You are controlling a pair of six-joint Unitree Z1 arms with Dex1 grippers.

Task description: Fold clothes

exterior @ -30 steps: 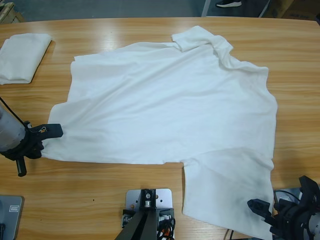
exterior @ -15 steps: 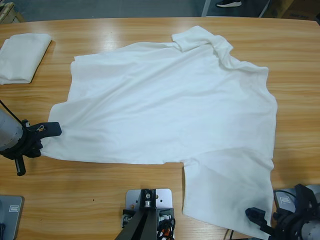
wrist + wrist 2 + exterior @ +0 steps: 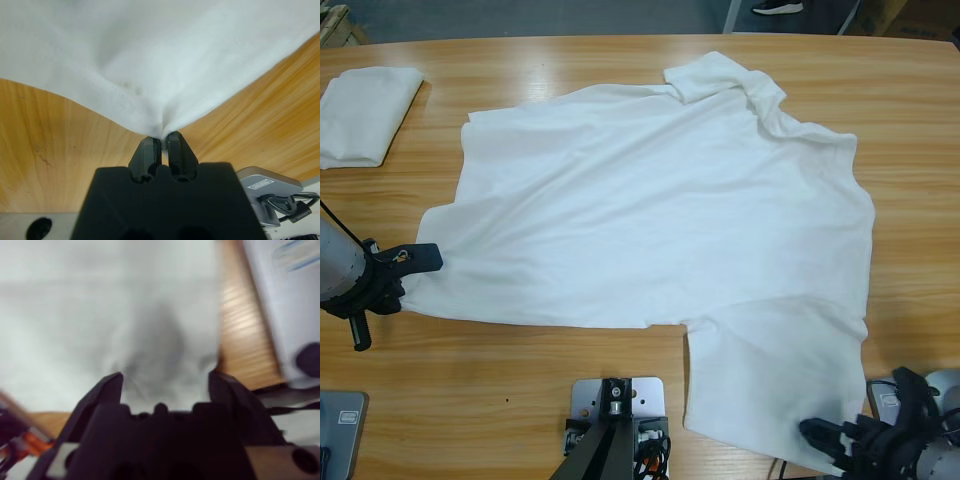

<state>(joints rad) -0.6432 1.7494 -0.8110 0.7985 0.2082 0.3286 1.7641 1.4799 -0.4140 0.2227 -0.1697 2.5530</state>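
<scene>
The T-shirt (image 3: 660, 210) lay spread across the table (image 3: 500, 390). The left gripper (image 3: 161, 141) pinched its corner; the right gripper (image 3: 165, 385), partly cut off, stood wide over the hem.

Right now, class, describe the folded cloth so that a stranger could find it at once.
Start at the long wooden table and go to its far left corner in the high view. The small folded white cloth lies there, apart from the big spread T-shirt, compact and rectangular.
</scene>
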